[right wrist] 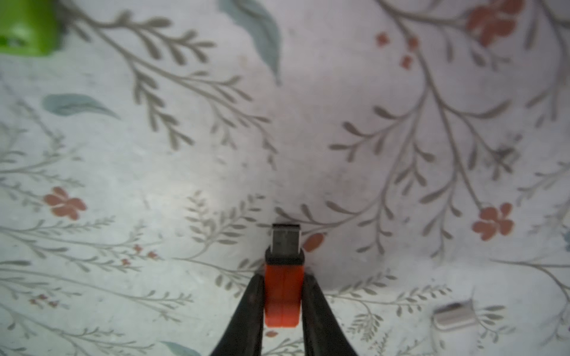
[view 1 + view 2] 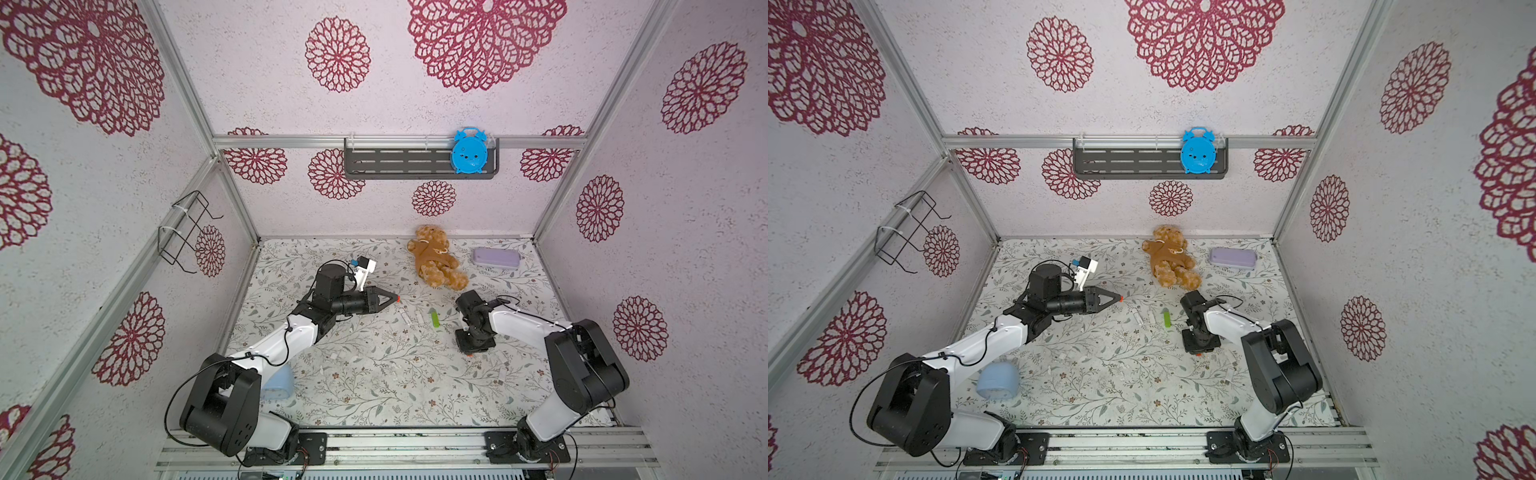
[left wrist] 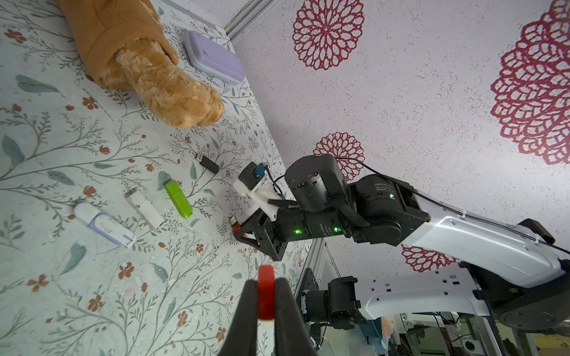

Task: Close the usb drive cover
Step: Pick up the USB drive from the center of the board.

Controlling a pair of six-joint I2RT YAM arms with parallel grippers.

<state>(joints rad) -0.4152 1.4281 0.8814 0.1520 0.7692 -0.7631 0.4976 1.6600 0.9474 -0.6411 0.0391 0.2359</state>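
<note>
Both grippers are clamped on something orange-red, and only the wrist views show what it is. In the right wrist view the right gripper point(image 1: 283, 296) pinches the usb drive point(image 1: 282, 308) by its body, with the bare metal plug point(image 1: 285, 242) sticking out just above the floral table point(image 1: 339, 138). In the left wrist view the left gripper point(image 3: 266, 296) squeezes a short red piece point(image 3: 266, 286), probably the cover, apart from the drive. In both top views these are no more than orange specks at the tips. A green drive point(image 3: 178, 198) lies near the right gripper.
</note>
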